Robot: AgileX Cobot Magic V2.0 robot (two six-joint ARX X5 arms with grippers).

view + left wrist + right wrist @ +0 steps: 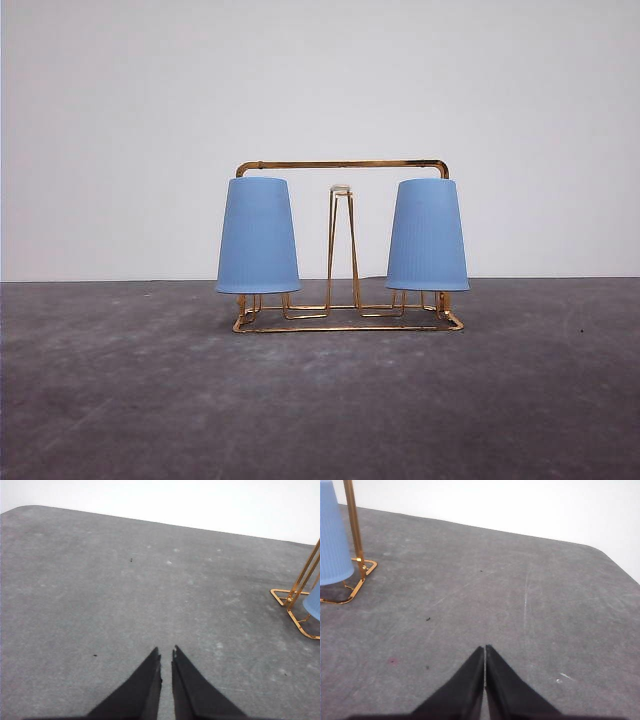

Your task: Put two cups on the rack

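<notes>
Two light-blue ribbed cups hang upside down on the gold wire rack (341, 164) in the middle of the table: one cup (257, 236) on its left side, the other cup (427, 235) on its right. A bare white-tipped prong (341, 190) stands between them. In the left wrist view my left gripper (166, 652) is shut over bare table, with the rack (295, 596) and a cup's rim (313, 604) off to one side. My right gripper (484, 648) is shut too, holding nothing, with the rack (351, 525) and a cup (332, 540) well away from it.
The table (320, 400) is dark grey and mottled, with a white wall (320, 80) behind it. Its far edge and rounded corners show in both wrist views.
</notes>
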